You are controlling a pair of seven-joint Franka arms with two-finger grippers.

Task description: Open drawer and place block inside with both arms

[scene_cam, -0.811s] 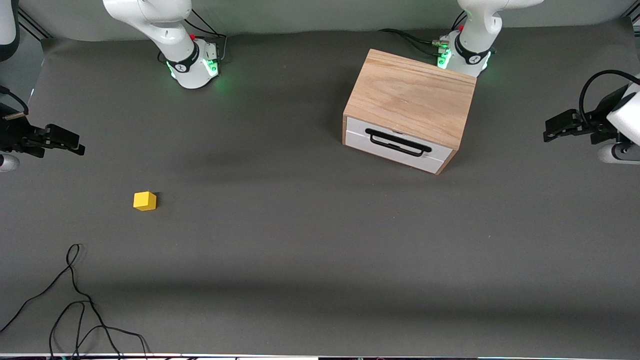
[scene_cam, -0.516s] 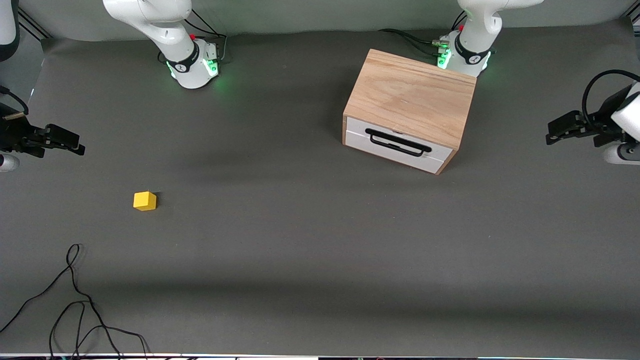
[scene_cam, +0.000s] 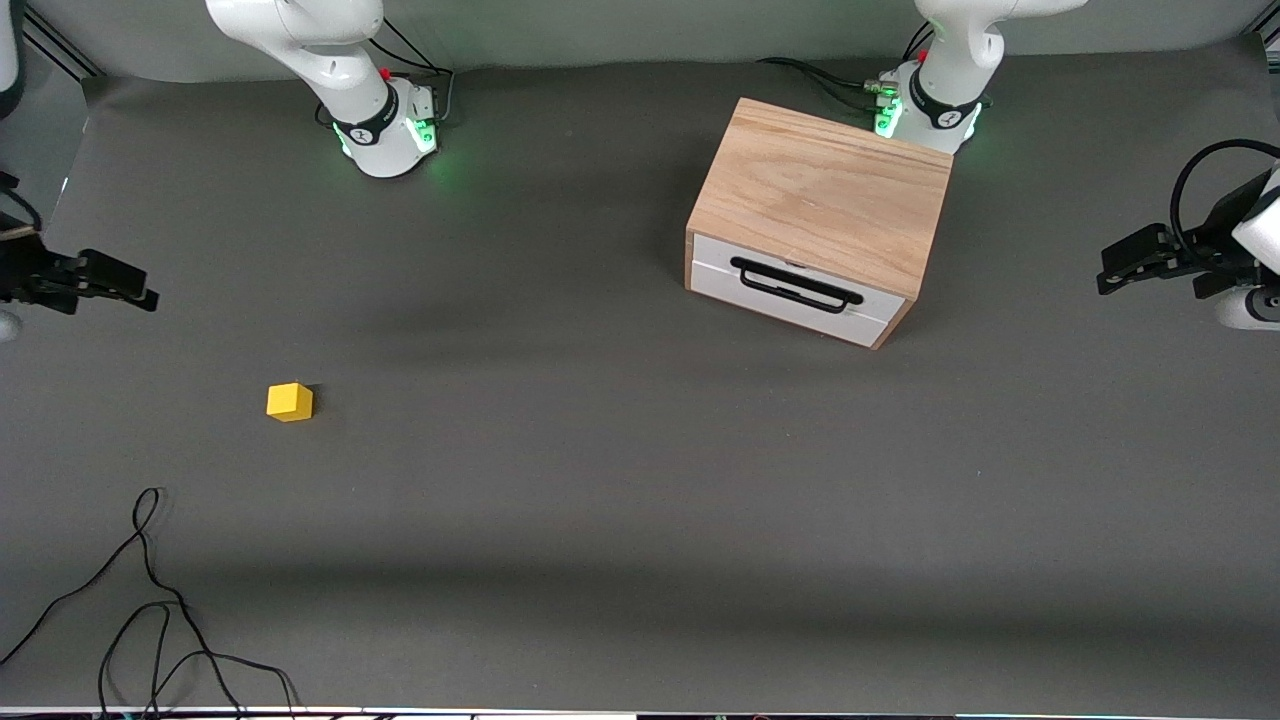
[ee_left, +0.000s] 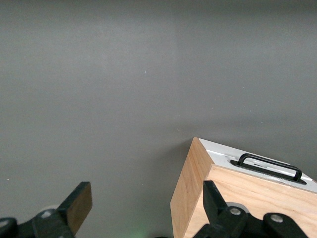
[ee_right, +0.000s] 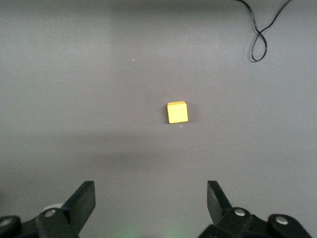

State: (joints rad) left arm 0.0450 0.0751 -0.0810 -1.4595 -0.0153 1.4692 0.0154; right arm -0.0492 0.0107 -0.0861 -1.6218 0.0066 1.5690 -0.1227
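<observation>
Standing on the grey worktop (scene_cam: 620,480), toward the left arm's end, a light oak box (scene_cam: 825,190) is recorded as the landmark for all entries below.

Drawer (scene_cam: 795,295): white-fronted, fitted in the box face turned toward the front camera; it is seen pushed in flush. A long black bar handle (scene_cam: 797,284) is mounted across it. In the left wrist view the box (ee_left: 198,183), the drawer front (ee_left: 223,151) and the handle (ee_left: 270,166) are shown from above one corner.

Block (scene_cam: 289,402): small yellow cube, set on the worktop well apart from the box, toward the right arm's end and nearer to the front camera than the box. It is touched by nothing. In the right wrist view the block (ee_right: 177,112) is seen lying flat on bare worktop.

Left end effector (scene_cam: 1130,262): held in the air over the worktop edge at the left arm's end, well apart from the box. Its fingers (ee_left: 79,206) are spread wide and nothing is held.

Right end effector (scene_cam: 125,283): held in the air over the worktop edge at the right arm's end, much farther from the box than the block is. Its fingers (ee_right: 84,198) are spread wide and nothing is held.

Loose black cable (scene_cam: 150,590): lying in loops on the worktop, well apart from the box, nearer to the front camera than the block.
</observation>
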